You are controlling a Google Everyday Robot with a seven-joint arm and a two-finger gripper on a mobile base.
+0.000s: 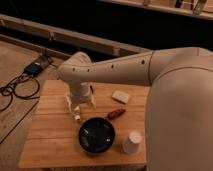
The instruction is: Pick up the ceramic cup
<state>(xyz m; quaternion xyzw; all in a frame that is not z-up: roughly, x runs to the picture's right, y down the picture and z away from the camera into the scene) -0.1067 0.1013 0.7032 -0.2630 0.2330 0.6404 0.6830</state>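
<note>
The ceramic cup [133,142] is small, white and tapered. It stands near the front right of the wooden table [50,130], just right of the round black bowl [96,134]. My gripper [80,109] hangs over the table's left middle, behind and left of the bowl and well left of the cup. It holds nothing that I can see. My big white arm [150,70] reaches in from the right across the back of the table.
A flat white rectangular block [120,96] lies at the back middle. A small reddish-brown object [116,114] lies between the block and the bowl. Cables and a dark box [34,68] lie on the floor to the left. A low ledge runs behind the table.
</note>
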